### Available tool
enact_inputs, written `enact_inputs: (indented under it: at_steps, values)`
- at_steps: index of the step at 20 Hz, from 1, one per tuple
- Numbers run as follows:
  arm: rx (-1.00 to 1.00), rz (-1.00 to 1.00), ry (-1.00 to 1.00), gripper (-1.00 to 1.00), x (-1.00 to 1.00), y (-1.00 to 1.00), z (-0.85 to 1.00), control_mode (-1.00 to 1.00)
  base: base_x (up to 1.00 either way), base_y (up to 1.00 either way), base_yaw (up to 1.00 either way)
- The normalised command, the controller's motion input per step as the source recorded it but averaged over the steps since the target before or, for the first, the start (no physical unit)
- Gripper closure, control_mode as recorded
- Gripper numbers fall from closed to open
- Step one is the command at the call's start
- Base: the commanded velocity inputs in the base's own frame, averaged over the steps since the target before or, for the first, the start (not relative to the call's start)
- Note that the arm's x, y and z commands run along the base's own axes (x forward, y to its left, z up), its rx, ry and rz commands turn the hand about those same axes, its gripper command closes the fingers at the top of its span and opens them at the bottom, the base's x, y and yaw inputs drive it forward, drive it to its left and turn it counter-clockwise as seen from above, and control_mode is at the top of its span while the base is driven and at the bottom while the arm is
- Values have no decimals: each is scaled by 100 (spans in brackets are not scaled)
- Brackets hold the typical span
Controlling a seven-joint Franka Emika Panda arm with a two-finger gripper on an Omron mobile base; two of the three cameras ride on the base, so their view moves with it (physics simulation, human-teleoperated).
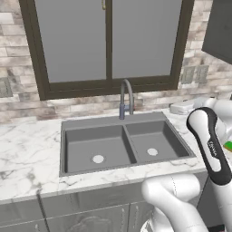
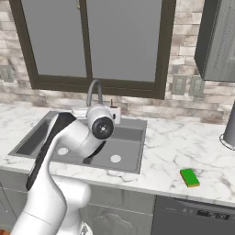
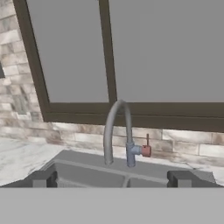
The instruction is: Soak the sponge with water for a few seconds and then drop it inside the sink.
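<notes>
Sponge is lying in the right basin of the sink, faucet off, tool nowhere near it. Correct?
Not the basin. The sponge lies on the marble counter right of the sink, as the right base view shows. No water shows at the faucet, and the tool faces it, away from the sponge.

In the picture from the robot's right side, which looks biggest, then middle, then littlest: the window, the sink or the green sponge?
1. The window: biggest.
2. The sink, partly hidden by the arm.
3. The sponge on the counter: littlest, though nearest the camera.

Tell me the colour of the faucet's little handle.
Red: the handle sticks out from the grey faucet, clearest in the hand view.
</notes>
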Motion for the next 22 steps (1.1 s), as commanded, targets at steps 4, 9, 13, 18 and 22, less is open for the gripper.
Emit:
enact_inputs:
  at_steps: [4, 9, 13, 18, 22]
  values:
    - [0, 7, -2, -100, 0, 0, -1, -100, 0, 0, 0]
    - [0, 5, -12, -100, 1, 0, -20, -100, 0, 0, 0]
    - [0, 4, -15, -100, 8, 0, -18, -100, 0, 0, 0]
    - [0, 5, -6, -100, 11, 0, -1, -100, 0, 0, 0]
    - [-2, 5, 0, -100, 16, 0, 0, -100, 0, 0, 0]
